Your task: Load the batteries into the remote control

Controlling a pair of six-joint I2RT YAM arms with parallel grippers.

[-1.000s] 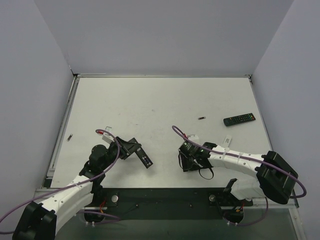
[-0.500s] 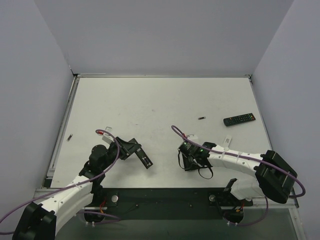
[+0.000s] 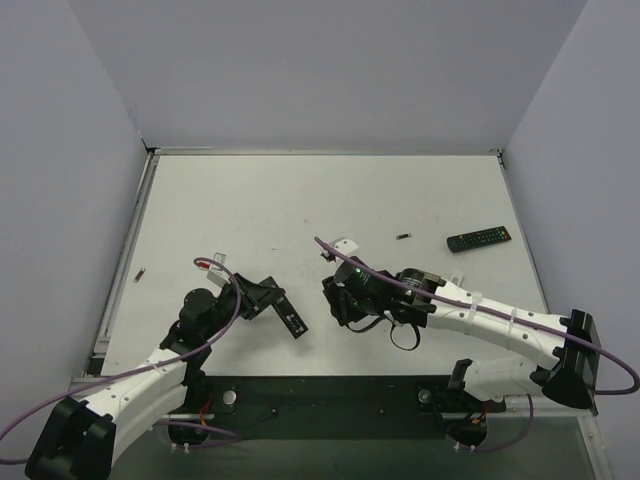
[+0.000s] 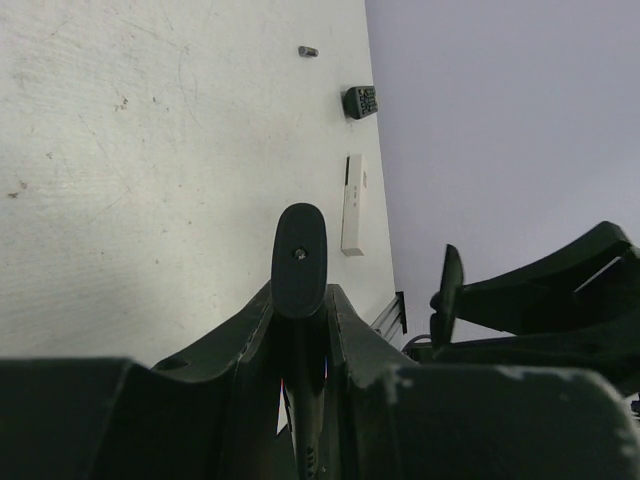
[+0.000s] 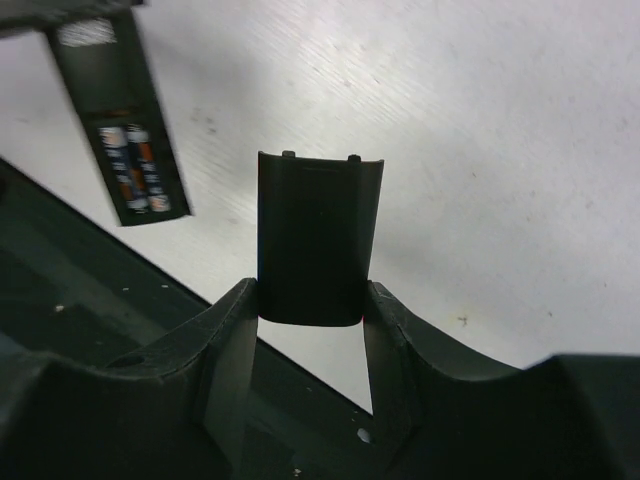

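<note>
My left gripper (image 3: 268, 300) is shut on a black remote control (image 3: 290, 320) and holds it edge-on in the left wrist view (image 4: 299, 255). The right wrist view shows the remote's (image 5: 118, 120) open back with two batteries (image 5: 138, 172) seated in the compartment. My right gripper (image 3: 338, 303) is shut on a black battery cover (image 5: 318, 235), held upright just right of the remote and apart from it. One loose battery (image 3: 404, 236) lies on the table farther back; it also shows in the left wrist view (image 4: 308, 51).
A second black remote (image 3: 478, 239) lies at the right, also seen in the left wrist view (image 4: 361, 101). A slim white piece (image 4: 354, 205) lies near it. A small dark item (image 3: 140, 272) lies at the table's left edge. Grey walls surround the table.
My right arm has swung left with the battery cover, close to the remote in my left gripper. The left arm has barely moved.
</note>
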